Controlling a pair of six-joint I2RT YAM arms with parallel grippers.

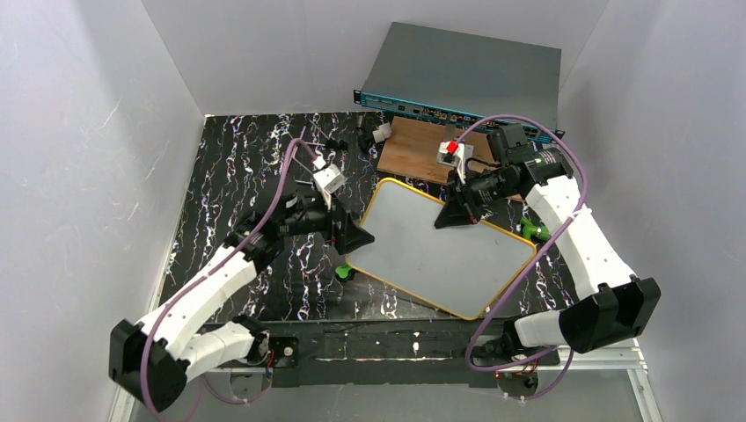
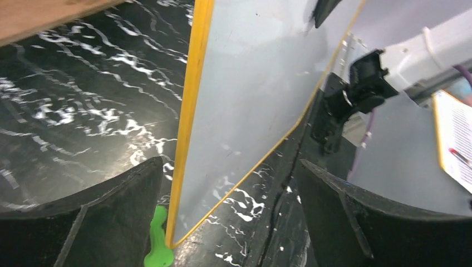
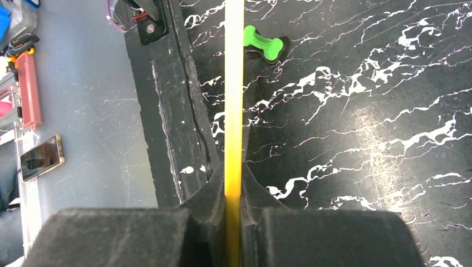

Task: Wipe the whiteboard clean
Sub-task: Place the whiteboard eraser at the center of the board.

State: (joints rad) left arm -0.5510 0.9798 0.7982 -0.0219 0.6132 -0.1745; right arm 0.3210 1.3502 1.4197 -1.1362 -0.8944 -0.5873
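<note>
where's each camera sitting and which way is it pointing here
top external: above and behind the arms, looking down on the whiteboard; both arms show.
left wrist: on the left arm, facing across the whiteboard's near corner; open left hand at the bottom.
right wrist: on the right arm, sighting along the whiteboard's yellow edge; right hand clamped on it.
shared: both wrist views show that yellow frame.

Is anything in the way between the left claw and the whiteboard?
Nothing visible is. The left gripper is open, and the corner of the whiteboard shows between its fingers. A green bone-shaped piece lies by that corner, not in the gap. The right gripper pinches the board's far edge.
</note>
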